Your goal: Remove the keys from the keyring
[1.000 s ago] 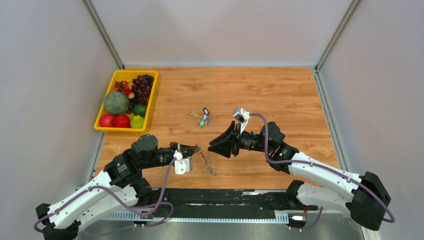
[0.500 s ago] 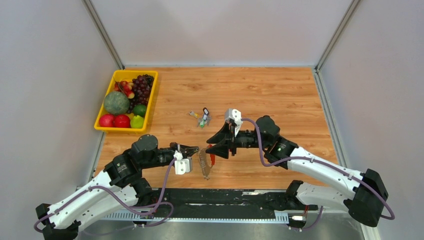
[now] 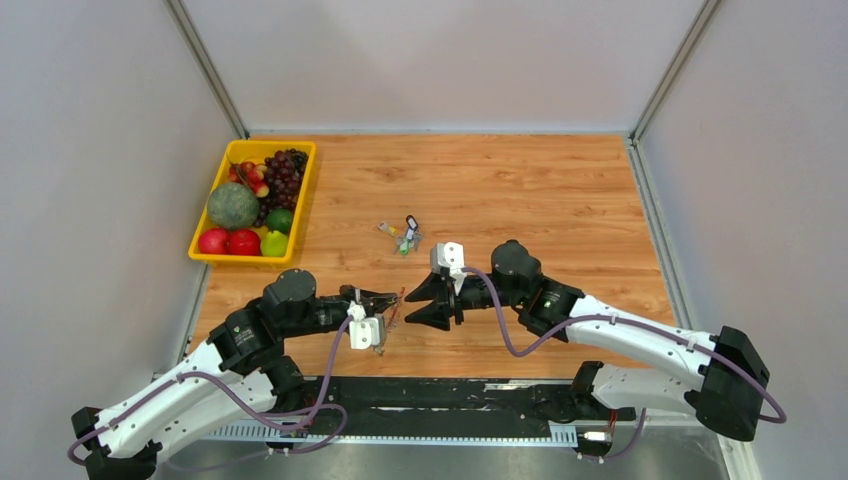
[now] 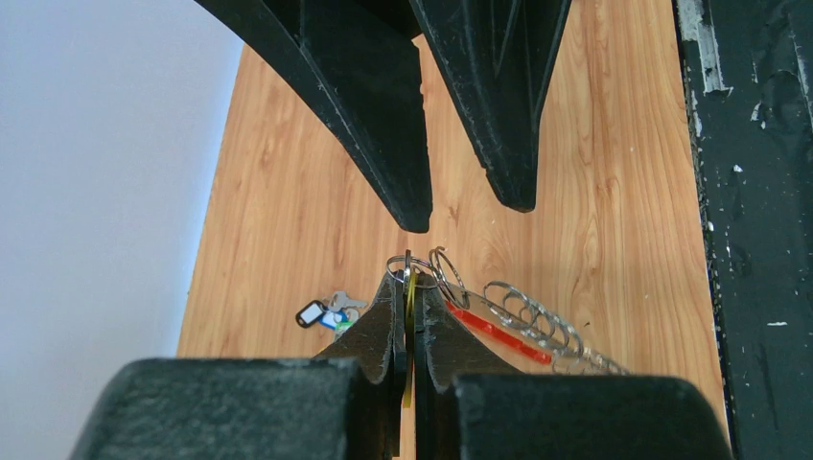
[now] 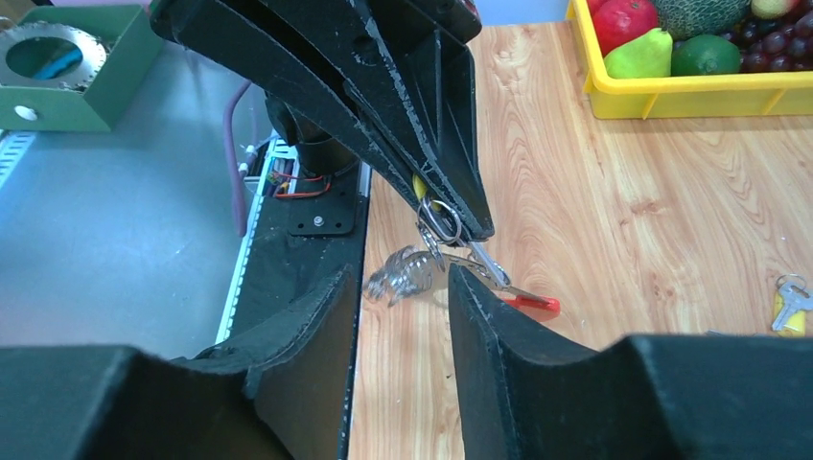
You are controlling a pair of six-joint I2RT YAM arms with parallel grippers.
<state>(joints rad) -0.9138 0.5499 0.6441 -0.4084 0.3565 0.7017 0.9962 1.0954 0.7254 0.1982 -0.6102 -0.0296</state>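
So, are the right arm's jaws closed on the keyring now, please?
No, the right wrist view shows the right arm's jaws standing apart, while the left arm's jaws hold the keyring.

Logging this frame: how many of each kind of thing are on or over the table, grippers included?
Grippers: 2 (left gripper, right gripper)
Key bunches: 2 (red keyring with keys, held by the left gripper; loose cluster)
Trays: 1 (yellow fruit tray)
Total: 5
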